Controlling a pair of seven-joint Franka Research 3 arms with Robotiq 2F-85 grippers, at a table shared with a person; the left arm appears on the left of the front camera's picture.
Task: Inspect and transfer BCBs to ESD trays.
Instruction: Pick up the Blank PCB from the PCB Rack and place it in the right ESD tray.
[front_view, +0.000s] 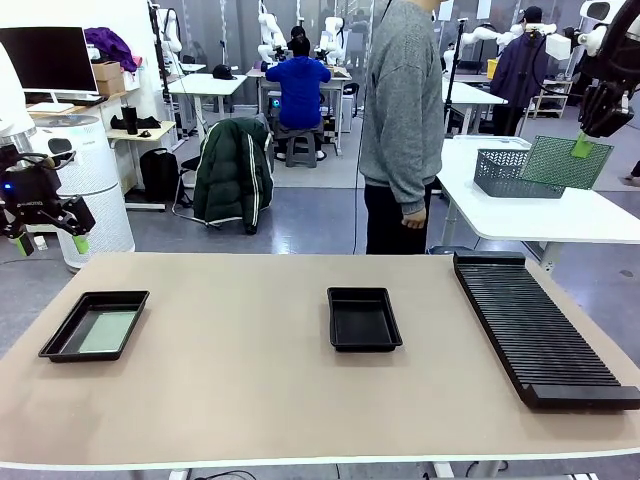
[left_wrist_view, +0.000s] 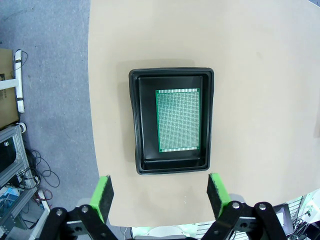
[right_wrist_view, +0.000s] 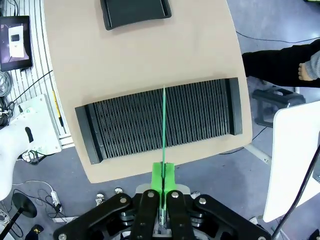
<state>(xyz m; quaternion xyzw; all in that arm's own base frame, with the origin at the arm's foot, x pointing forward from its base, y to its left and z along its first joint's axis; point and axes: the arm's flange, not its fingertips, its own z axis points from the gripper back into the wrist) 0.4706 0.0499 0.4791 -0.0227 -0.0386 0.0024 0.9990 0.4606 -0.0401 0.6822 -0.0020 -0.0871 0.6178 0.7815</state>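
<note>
Right hand (front_view: 583, 145) clamped on one edge of a BCB (front_view: 565, 163), held high above the slotted rack (right_wrist_view: 160, 120).
Thin edge grip: a jerk could swing or slip the board and drop it onto the rack. Empty middle ESD tray (front_view: 364, 345) is well apart, so a long carry. Left hand (left_wrist_view: 160, 192) wide, over the left ESD tray (left_wrist_view: 135, 125), where a second BCB (left_wrist_view: 178, 120) lies flat.
</note>
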